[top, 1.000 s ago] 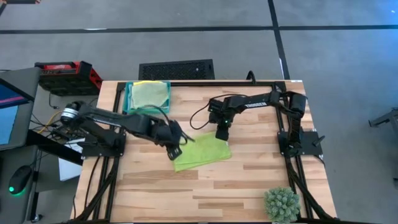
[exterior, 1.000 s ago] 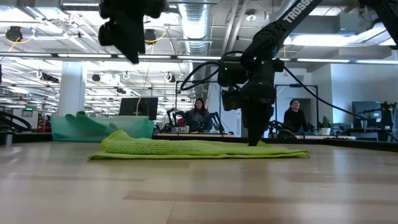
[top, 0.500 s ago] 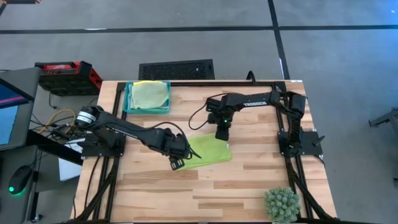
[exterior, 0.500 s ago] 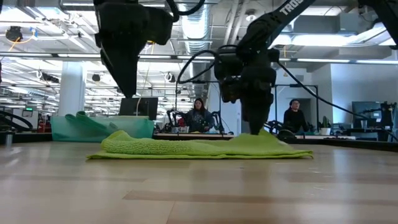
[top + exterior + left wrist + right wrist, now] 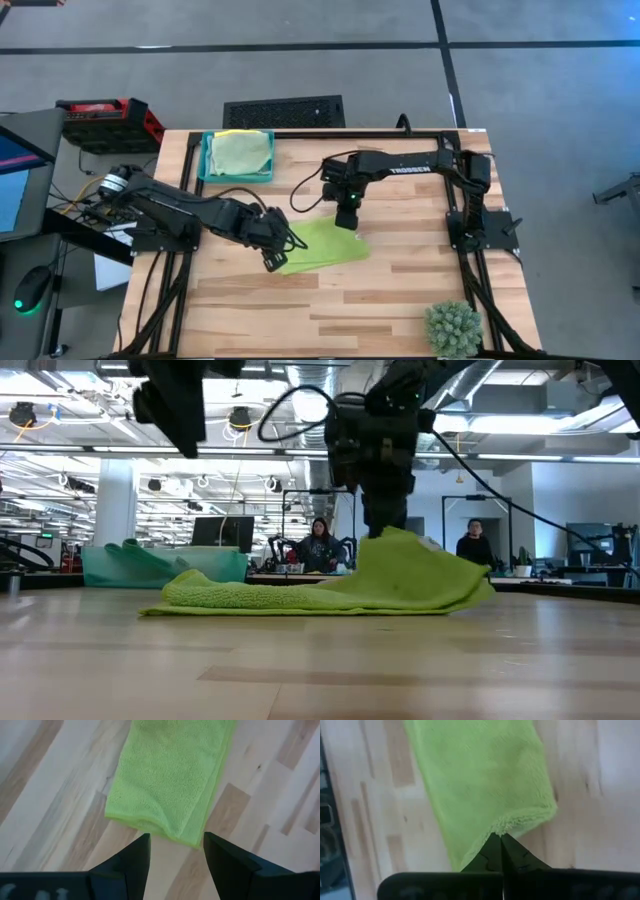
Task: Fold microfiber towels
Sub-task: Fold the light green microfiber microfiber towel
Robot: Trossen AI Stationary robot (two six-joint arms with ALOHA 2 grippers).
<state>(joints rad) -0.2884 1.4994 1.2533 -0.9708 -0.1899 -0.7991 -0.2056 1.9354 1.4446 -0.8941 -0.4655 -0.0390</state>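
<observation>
One lime green towel (image 5: 322, 246) is lying mid-table, partly folded. Going left to right: a teal tray (image 5: 207, 165) is sitting at the table's back-left corner, holding more cloth, a yellowish-green piece (image 5: 240, 152) showing on top. The left gripper (image 5: 274, 258) is hovering just over the towel's left end, fingers (image 5: 134, 862) spread apart and gripping nothing; in its wrist view the towel's near edge (image 5: 170, 785) is lying just ahead of the fingertips. The right gripper (image 5: 346, 219) is sitting over the towel's back-right corner, fingers clenched on that corner and holding it above the table while the rest is resting flat (image 5: 330, 592). A small spiky plant (image 5: 452, 328) is standing at the front-right corner.
</observation>
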